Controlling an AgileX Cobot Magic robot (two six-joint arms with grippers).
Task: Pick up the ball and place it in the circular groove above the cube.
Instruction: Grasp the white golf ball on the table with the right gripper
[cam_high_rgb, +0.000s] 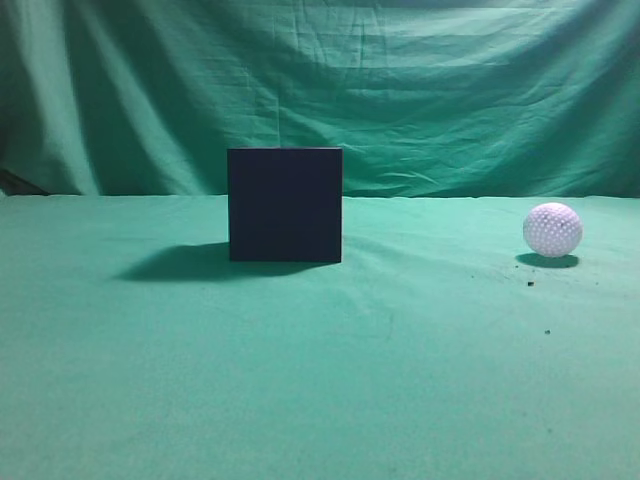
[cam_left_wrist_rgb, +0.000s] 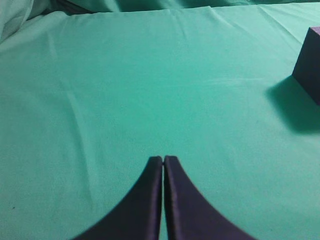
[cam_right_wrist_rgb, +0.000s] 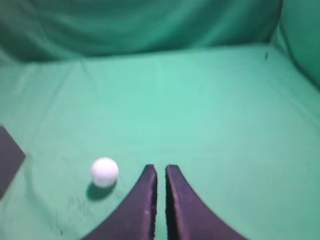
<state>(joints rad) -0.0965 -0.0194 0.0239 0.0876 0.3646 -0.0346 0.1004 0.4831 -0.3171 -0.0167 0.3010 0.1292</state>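
Observation:
A dark cube (cam_high_rgb: 285, 204) stands on the green cloth left of centre; its top groove is hidden from this height. A white dimpled ball (cam_high_rgb: 552, 229) rests on the cloth at the right. In the right wrist view the ball (cam_right_wrist_rgb: 104, 172) lies just left of my right gripper (cam_right_wrist_rgb: 161, 168), whose fingers are together with a narrow gap and hold nothing; a corner of the cube (cam_right_wrist_rgb: 9, 157) shows at the left edge. My left gripper (cam_left_wrist_rgb: 163, 159) is shut and empty over bare cloth, with the cube (cam_left_wrist_rgb: 310, 65) far to its right. Neither gripper shows in the exterior view.
A green cloth covers the table (cam_high_rgb: 320, 380) and hangs as a backdrop (cam_high_rgb: 400, 90) behind. A few dark specks (cam_high_rgb: 530, 284) lie on the cloth in front of the ball.

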